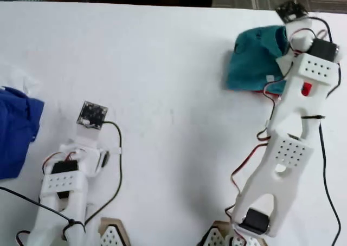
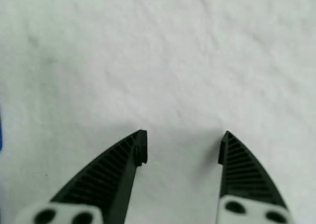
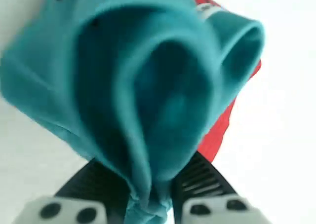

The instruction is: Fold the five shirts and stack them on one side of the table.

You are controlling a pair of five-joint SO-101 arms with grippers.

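The teal shirt (image 1: 252, 59) is bunched up near the far right corner of the table (image 1: 162, 56), and a fold of it is pinched tight between the right gripper's (image 3: 153, 197) 2 jaws. A red shirt (image 3: 224, 123) can be spotted right underneath, poking out along 1 edge. A blue shirt (image 1: 16, 129) is seen way over at the table's left edge. The left gripper (image 2: 182, 147) is parked over bare tabletop, jaws spread wide, nothing grabbed.
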